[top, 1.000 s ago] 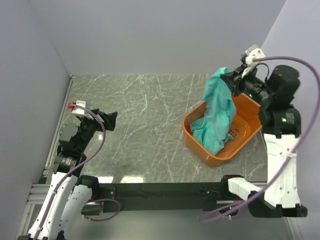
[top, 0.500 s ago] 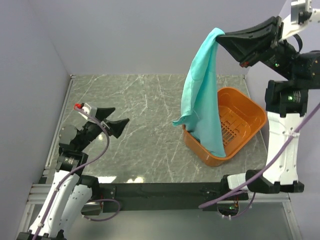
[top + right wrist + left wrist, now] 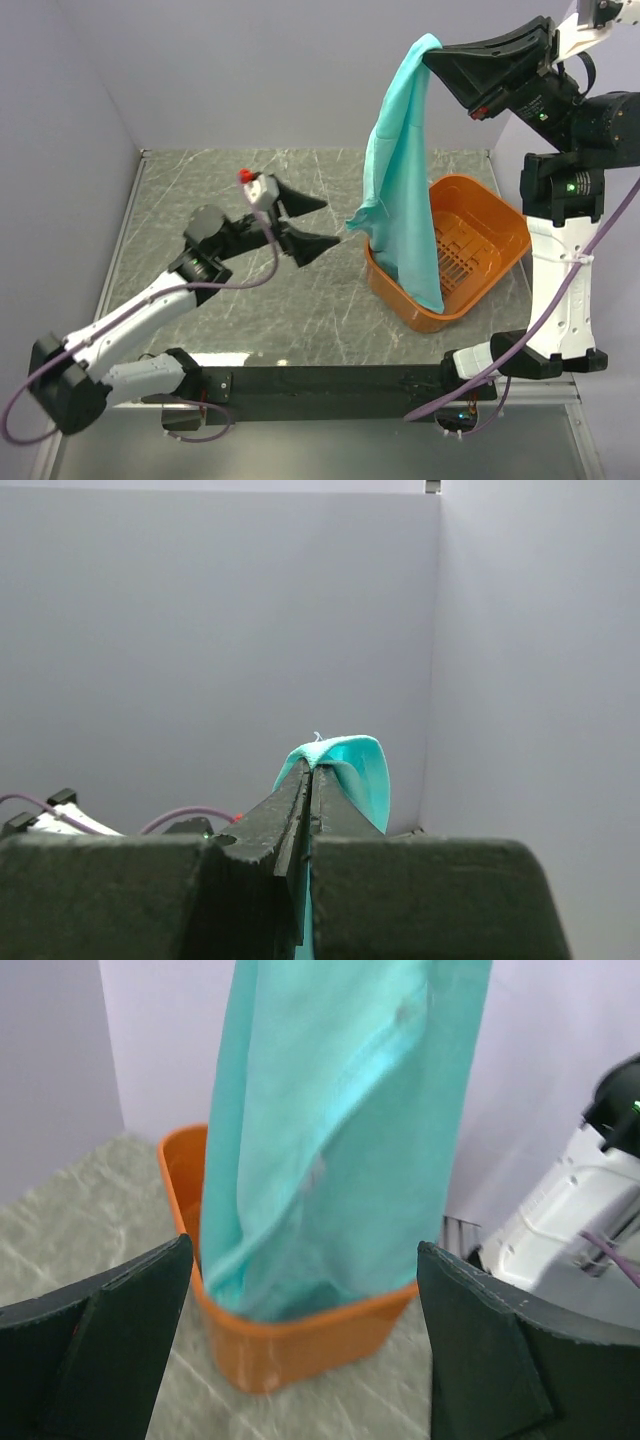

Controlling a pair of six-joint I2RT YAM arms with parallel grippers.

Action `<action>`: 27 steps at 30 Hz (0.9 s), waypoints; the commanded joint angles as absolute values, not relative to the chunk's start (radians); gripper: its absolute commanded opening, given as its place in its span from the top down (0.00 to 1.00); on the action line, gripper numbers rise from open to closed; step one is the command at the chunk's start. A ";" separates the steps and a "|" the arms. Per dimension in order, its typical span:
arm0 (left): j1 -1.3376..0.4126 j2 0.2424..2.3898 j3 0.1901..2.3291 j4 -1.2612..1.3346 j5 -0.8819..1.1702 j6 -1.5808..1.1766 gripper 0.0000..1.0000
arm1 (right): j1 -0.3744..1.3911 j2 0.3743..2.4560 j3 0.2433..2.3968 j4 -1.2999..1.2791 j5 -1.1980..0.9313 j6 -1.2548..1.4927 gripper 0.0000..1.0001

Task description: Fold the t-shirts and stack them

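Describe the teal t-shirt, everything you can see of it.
The t-shirt is plain teal soft cloth, no print visible, with seams showing. It hangs as one long bunched drape, pinched at its top by the shut right gripper high above the table. A sleeve or corner juts left partway down. Its lower end dips inside the orange basket. The open left gripper faces it without touching.

The t-shirt (image 3: 400, 190) was soft, matt turquoise cloth, its stitched seams showing along loose folds. The basket (image 3: 428, 316) was smooth orange plastic with a slight sheen, and the table (image 3: 230, 180) looked like grey stone veined in white, polished enough to throw a glare at its near edge. The left gripper (image 3: 332, 221) and right gripper (image 3: 432, 55) were matt black plastic with a faintly grainy face, while the right arm's shell (image 3: 562, 290) was glossy white plastic.
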State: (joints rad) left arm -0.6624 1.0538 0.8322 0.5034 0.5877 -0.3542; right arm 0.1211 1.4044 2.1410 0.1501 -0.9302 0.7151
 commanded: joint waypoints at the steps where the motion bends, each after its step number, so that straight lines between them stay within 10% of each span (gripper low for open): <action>1: -0.762 1.169 0.995 0.537 0.430 -0.226 0.01 | 0.132 1.371 2.140 0.181 -0.888 0.733 1.00; 9: -0.862 1.528 1.455 0.453 0.397 -0.166 0.04 | 0.129 1.304 2.043 0.104 -0.885 0.660 1.00; 12: -0.865 1.601 1.647 0.373 0.474 -0.184 0.63 | 0.127 1.282 2.017 0.029 -0.870 0.583 1.00; 13: -0.864 1.611 1.687 0.367 0.474 -0.192 0.99 | 0.126 1.276 2.011 -0.030 -0.861 0.556 1.00; 17: -0.864 1.591 1.821 0.423 0.408 -0.213 0.99 | 0.112 1.229 1.962 -0.199 -0.789 0.352 0.96; 21: -0.862 1.582 1.960 0.378 0.338 -0.163 0.99 | 0.080 1.168 1.873 -0.359 -0.680 0.191 0.15; 27: -0.825 1.600 2.152 0.244 0.261 -0.077 0.99 | -0.075 0.997 1.636 -0.397 -0.618 0.121 0.11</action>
State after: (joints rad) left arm -0.8513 1.6398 2.0655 0.2646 0.3298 -0.1299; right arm -0.0036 1.0748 1.7176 -0.3496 -0.6659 0.2100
